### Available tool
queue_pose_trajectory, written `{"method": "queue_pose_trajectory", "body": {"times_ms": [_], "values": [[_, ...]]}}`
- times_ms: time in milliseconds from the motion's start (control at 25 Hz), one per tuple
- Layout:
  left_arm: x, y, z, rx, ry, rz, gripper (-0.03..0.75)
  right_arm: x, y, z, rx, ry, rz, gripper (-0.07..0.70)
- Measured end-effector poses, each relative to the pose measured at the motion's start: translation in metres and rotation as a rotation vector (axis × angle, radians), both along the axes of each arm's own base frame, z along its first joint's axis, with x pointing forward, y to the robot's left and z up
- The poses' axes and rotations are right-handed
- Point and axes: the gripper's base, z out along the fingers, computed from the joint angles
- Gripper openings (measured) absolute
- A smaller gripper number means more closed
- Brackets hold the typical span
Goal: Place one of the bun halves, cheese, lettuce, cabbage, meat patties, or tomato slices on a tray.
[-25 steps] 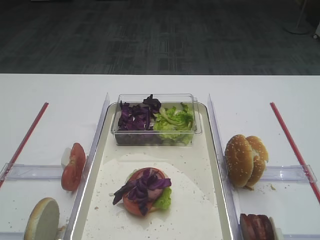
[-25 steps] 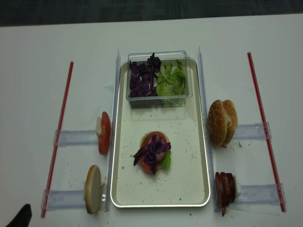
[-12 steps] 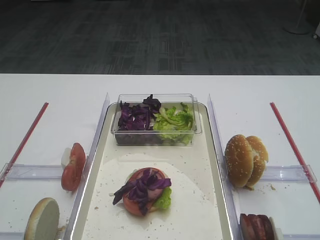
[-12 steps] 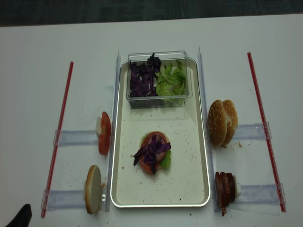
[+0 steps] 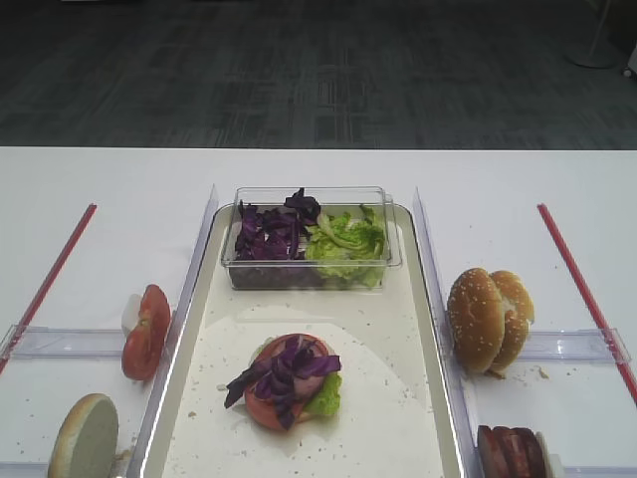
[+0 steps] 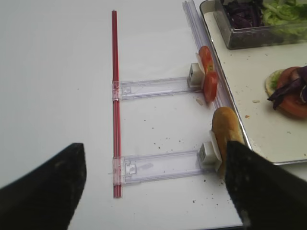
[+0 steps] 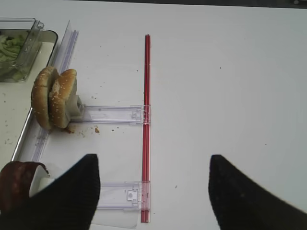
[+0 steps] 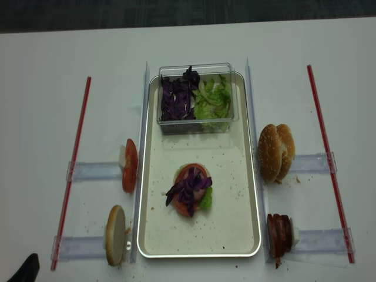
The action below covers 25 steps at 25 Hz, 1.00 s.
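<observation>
Fingers of the left gripper [image 6: 153, 191] stand spread wide, grasping nothing, well left of the large rectangular cream-floored tray with silver rim [image 8: 247, 194]. The right gripper [image 7: 153, 191] is likewise parted and empty, right of that tray. On the tray's floor sits a stack of bright red tomato slice [image 8: 191, 202], dark purple shredded cabbage [image 8: 187, 189] and light green crinkly lettuce [image 8: 205, 198]. Two sesame-seeded golden bun halves [image 8: 276, 151] stand on edge just right of the tray; dark reddish meat patties [image 8: 279, 232] stand nearer its front right corner.

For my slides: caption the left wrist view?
Open left end effector above a bun half and tomato slices beside the tray.
</observation>
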Motion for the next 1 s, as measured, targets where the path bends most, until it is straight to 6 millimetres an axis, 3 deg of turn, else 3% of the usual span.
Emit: {"method": "queue_pose_trajectory", "body": {"times_ms": [1000], "values": [[0.0000, 0.0000, 0.0000, 0.000, 0.000, 0.000, 0.545, 0.0000, 0.0000, 0.0000, -0.002, 0.000, 0.001, 0.507]]}}
